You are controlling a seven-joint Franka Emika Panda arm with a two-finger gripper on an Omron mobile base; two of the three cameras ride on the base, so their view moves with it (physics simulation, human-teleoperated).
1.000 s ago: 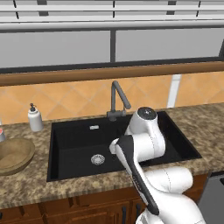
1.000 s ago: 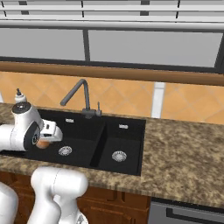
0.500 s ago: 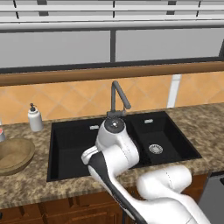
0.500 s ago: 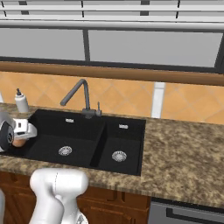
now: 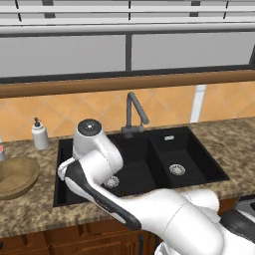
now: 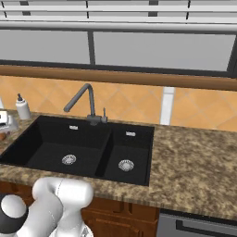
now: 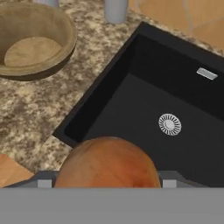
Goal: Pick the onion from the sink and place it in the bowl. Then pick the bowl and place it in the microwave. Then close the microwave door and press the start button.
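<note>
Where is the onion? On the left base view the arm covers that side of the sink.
Observer: In the hand view the onion sits right at the gripper, which is closed on it, up off the basin floor.
Operator: What is under the hand?
Observer: The corner of the sink, where its rim meets the granite counter.
Operator: And how does the bowl lie from there?
Observer: The bowl is at the upper left of the hand view, upright, across a strip of counter from the sink edge.
</note>
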